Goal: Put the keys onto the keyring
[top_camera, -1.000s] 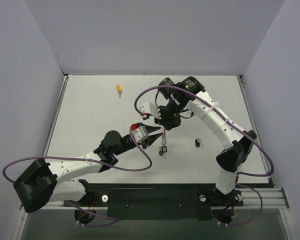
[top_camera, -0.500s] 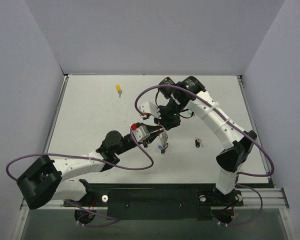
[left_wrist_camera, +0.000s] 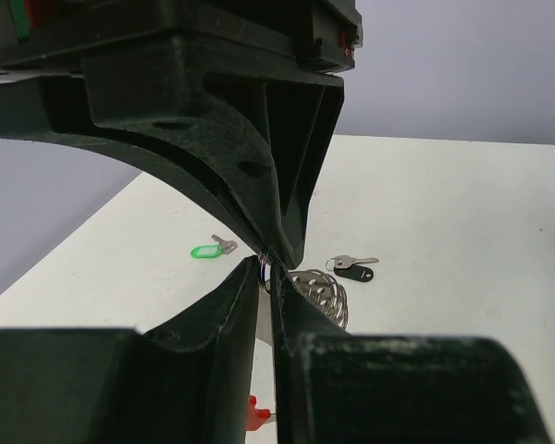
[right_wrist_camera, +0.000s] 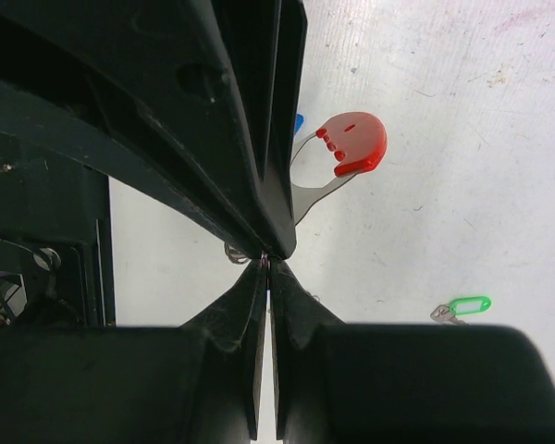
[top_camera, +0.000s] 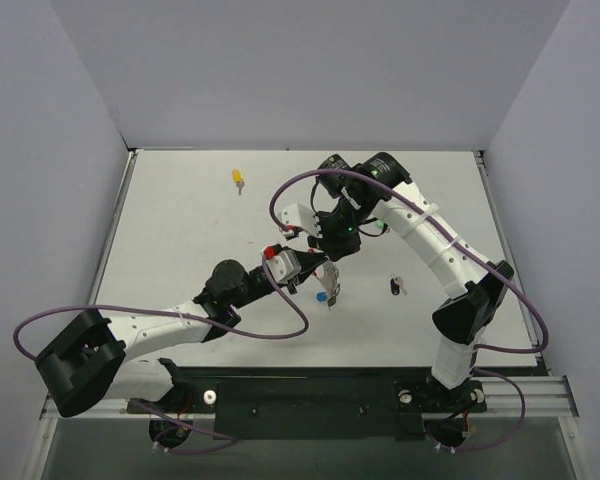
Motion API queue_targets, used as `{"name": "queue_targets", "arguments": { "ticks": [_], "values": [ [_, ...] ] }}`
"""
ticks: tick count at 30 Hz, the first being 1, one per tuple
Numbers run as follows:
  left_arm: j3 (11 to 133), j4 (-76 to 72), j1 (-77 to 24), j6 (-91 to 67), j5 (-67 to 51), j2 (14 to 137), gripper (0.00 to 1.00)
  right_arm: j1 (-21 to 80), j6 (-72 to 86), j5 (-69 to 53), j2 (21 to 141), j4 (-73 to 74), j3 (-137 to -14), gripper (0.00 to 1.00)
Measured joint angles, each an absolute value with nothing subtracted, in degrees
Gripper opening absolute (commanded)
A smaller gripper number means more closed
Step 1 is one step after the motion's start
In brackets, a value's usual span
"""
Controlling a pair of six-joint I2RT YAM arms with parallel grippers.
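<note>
While right fingers (right_wrist_camera: 259,277) pinch shut on the small silvery wire keyring with round red plastic tag (left_wrist_camera: 319,289), hanging above mid-bench (top_camera: 180,250) | left fingers (left_wrist_camera: 252,282) narrowly apart at its wire, grip cannot be told | black-headed silver metal key (left_wrist_camera: 351,272) loose at its 3 o'clock | risk: uneven pull twists keyring free

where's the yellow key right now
In the top view the yellow key lies alone near the back edge of the table, on the left side, well away from the black key on the right.
</note>
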State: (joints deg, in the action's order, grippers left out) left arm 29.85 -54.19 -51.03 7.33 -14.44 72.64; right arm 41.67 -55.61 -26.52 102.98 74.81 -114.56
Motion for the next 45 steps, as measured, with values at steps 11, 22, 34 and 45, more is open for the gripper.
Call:
{"name": "queue_targets", "arguments": {
  "ticks": [11,22,34,45],
  "values": [
    [30.8,-53.1,-51.0,6.5,-15.2,72.8,0.00,41.1,-55.7,-27.3,103.0,75.5,-114.6,0.20],
    [25.5,-60.1,-49.3,-4.1,-14.2,70.2,0.00,32.1,-56.0,-38.9,100.1,74.8,-113.5,0.41],
    [22.6,-71.3,-49.0,-16.2,-10.5,69.8,0.00,25.9,-63.7,-56.1,93.3,74.7,-105.0,0.41],
    [22.6,-72.2,-49.0,-22.4,-10.2,73.2,0.00,28.6,-57.0,-58.8,93.5,69.6,-104.6,0.39]
  ]
}}
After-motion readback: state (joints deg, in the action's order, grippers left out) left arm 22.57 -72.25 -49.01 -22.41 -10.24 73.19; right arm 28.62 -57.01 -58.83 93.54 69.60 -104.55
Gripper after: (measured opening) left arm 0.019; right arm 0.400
